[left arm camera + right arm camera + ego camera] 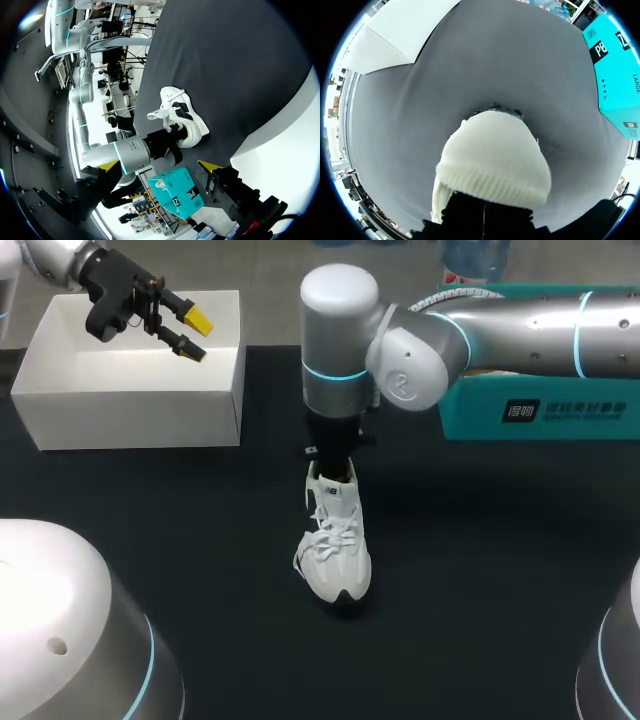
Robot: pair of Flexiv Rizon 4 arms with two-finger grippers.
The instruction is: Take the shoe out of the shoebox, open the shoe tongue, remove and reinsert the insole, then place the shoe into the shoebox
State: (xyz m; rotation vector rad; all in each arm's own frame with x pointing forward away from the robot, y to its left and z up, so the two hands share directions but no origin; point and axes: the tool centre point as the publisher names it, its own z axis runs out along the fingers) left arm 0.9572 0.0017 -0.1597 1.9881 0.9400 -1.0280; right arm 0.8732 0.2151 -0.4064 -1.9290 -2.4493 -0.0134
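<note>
While a white shoe (335, 540) stands upright on its sole near the middle of the black table (500, 590), outside the box, its toe points toward the robot and its heel away; its white laces lie loose over the tongue, and a dark patch shows at the front of the sole. The right arm (520, 335) comes in from the right and bends straight down over the heel; the right gripper (333, 452) sits at the shoe's collar, hidden under the wrist; from these views one cannot tell whether it grips the shoe or merely rests there. In the right wrist view the white knit of the shoe fills the space just ahead of the gripper, with dark table and the two boxes beyond it. At the far left of the table stands the open white shoebox (130, 390), well apart from the shoe; the left gripper (193, 332) hangs above the box's right part with its yellow-tipped fingers spread and nothing between them. A teal box (540, 410) sits at the table's far right, partly behind the right arm; the left wrist view shows the shoe, the right arm and this teal box ahead of the spread fingers.
</note>
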